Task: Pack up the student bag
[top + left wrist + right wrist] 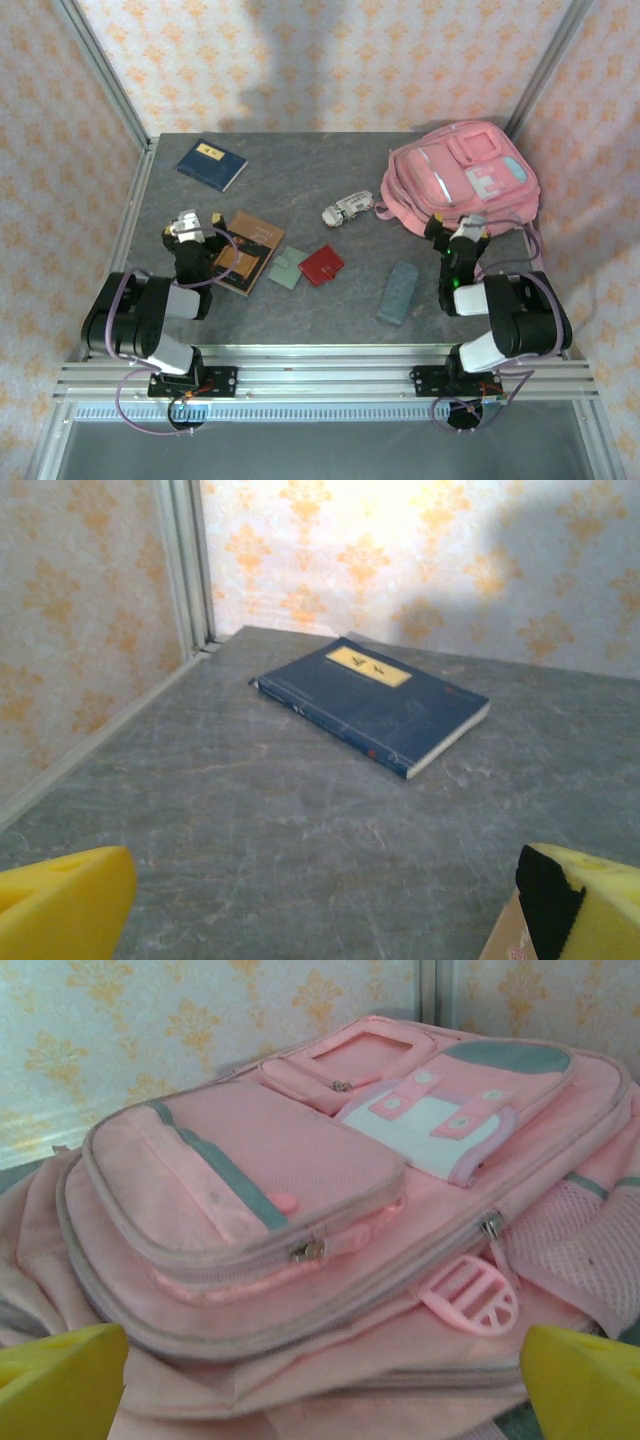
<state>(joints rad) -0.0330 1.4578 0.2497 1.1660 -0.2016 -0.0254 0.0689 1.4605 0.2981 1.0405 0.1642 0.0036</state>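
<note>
Note the student bag [462, 175] lying flat at two o'clock on the table [320, 165], front pockets up, with the right gripper [458, 228] just at its near edge, jaws spread wide and holding nothing. Same for the left gripper [190, 228] at nine o'clock: fingers well apart, empty, just beside the brown book [243, 250]. Most likely to go wrong at the bag itself: soft, slumped cloth with zips seemingly closed, so apt to bunch or slide under a push rather than open, leaving nowhere to put anything. Could also catch a finger in the loose straps or the pink buckle [470, 1295]. Look to the overhead view for the scattered things: blue book [212, 163] at ten o'clock, red wallet [321, 265] near the middle, grey pouch [398, 292] at five o'clock. Turn to the right wrist view for the zip pulls [305, 1251] and seams, too small from above, and to the left wrist view for the blue book's thickness and yellow label.
</note>
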